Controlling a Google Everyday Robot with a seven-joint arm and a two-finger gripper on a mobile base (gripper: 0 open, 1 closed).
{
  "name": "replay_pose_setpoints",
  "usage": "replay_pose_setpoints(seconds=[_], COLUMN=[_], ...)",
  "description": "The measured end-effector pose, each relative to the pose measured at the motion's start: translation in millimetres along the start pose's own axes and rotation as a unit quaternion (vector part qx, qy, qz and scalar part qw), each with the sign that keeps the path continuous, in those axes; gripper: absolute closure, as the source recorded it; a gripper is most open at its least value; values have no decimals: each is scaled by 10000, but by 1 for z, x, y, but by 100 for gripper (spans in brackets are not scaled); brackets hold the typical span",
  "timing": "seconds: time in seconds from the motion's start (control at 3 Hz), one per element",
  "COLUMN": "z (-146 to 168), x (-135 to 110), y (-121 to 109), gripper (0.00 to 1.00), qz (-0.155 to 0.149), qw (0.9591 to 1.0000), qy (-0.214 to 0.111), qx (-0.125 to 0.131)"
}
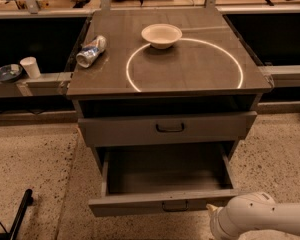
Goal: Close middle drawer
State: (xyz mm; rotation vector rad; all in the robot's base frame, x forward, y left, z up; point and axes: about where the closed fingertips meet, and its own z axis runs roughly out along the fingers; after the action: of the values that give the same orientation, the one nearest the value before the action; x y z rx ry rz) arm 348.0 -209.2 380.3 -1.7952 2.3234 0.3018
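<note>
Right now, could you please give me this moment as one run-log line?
middle drawer: pulled out, empty | pincer: near its front panel's right end | closing: not done

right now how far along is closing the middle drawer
Only just begun: the middle drawer stands pulled far out. In hand: the gripper is by its front right corner, at the bottom right of the view. Left: pushing it fully in.
</note>
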Motion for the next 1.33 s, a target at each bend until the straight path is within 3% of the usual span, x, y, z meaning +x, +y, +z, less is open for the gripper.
replay_pose_setpoints(seconds=[0.33,0.67,1.0,1.33], z=[0,5,22,24], x=[0,-4,-30,-33], y=[0,-4,-14,-32], gripper=[0,17,41,63], qz=[0,-80,120,17], qw=[10000,9996,9924,9798], qy=[0,-248,-1222,-1984], qx=[0,49,-8,263])
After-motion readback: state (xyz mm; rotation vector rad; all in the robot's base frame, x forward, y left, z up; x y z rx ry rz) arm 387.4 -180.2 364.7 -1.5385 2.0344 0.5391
